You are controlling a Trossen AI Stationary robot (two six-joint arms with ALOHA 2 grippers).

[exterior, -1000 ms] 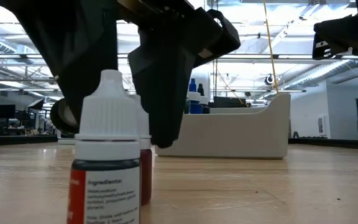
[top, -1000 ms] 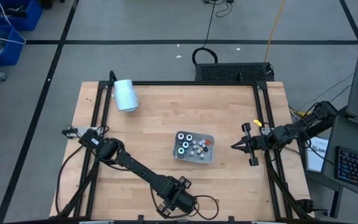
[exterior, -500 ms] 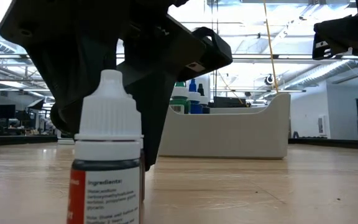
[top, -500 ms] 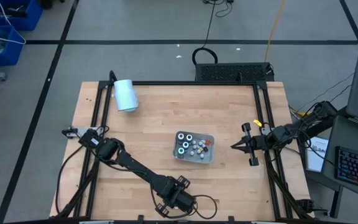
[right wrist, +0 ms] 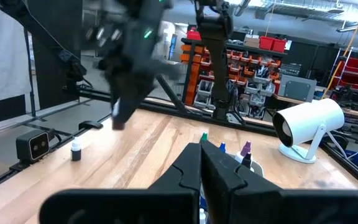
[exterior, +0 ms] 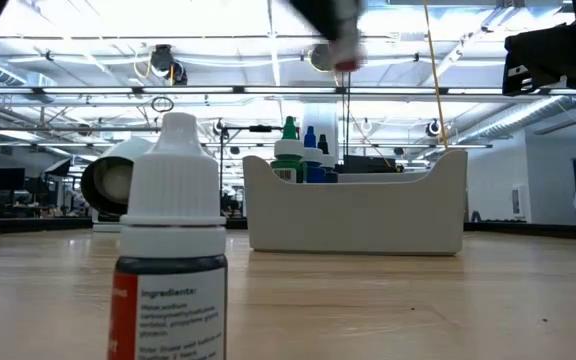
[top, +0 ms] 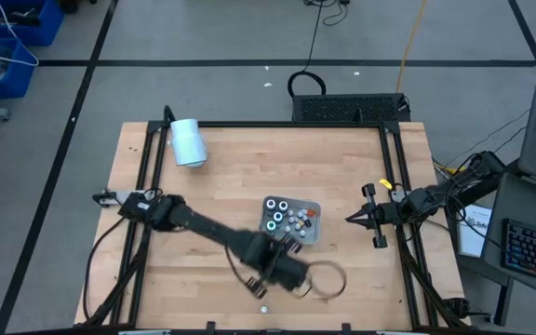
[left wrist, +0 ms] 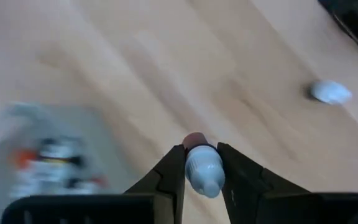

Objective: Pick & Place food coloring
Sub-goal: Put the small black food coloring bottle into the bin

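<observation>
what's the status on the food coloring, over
Left gripper shut on a white-capped bottle, lifted above the table near the tray. Right gripper shut, waiting at the right. One bottle left on the table. Nothing in the way.

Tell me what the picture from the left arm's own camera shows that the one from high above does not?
Only the left wrist view shows the grip up close: the left tool pinches a small white-capped bottle with a red body between its dark fingers.

Only the high view shows the whole wooden table, the large white cylinder at its far left corner, and the right tool, shut, waiting at the right edge.

Both show the grey rectangular tray of bottles and one stray white-capped bottle standing alone on the wood.
</observation>
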